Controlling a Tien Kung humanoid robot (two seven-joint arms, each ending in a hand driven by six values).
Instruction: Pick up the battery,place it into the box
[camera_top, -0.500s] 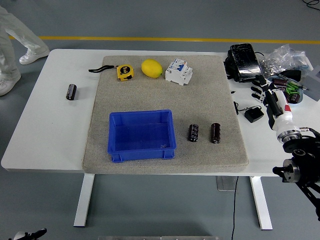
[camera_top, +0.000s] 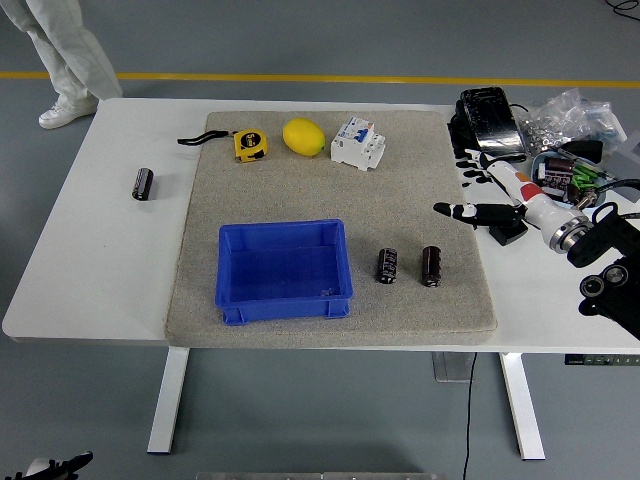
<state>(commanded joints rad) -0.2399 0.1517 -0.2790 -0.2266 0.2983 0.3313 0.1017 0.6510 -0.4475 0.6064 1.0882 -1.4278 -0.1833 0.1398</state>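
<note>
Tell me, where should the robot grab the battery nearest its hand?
Probably around the middle of the battery, coming down from above. It lies flat on the mat with its round sides bare, apart from the other battery. The right hand is open above it.

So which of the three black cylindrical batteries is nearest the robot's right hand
The black cylindrical battery farthest right on the grey mat, just below the right hand. Its neighbour lies nearer the blue plastic box; the third lies off the mat, far left.

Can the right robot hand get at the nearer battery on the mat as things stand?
Probably yes. The right robot hand hovers open above the mat's right edge, and nothing lies between it and the battery just below; the other battery stands apart.
</note>
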